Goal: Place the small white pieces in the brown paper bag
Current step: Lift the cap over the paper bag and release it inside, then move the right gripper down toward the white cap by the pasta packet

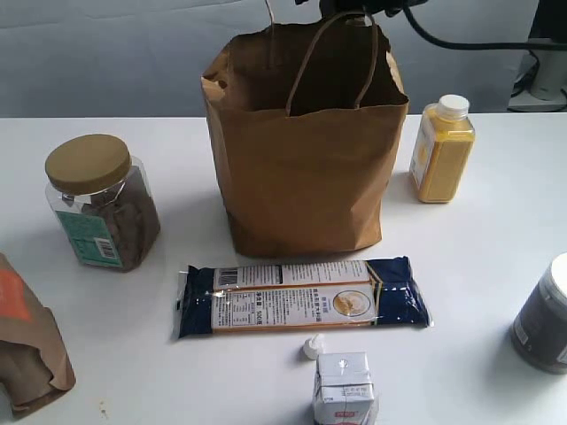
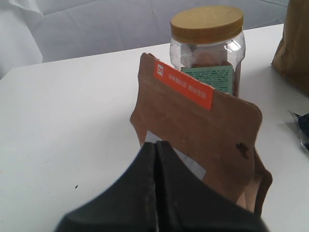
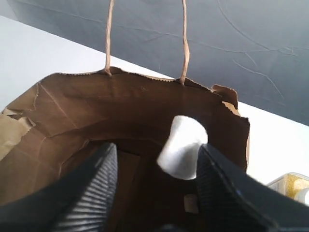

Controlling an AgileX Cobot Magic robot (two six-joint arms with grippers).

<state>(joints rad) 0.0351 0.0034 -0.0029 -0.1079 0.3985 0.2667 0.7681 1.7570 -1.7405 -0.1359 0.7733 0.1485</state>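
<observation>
paper bag (image 1: pixel 306 168) stands centre back, jar (image 1: pixel 99 204) to its left, bottle (image 1: pixel 442 150) to its right; flat packet (image 1: pixel 301 298) lies in front, small piece (image 1: pixel 311 348) and carton (image 1: pixel 344 390) just before that.

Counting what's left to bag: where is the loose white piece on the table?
Exterior view, front centre: the white piece sits between the blue packet and the small white carton.

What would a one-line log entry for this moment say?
right gripper: open over brown paper bag | white piece: between its jaws, unclamped | left gripper: shut | second white piece: on table
</observation>
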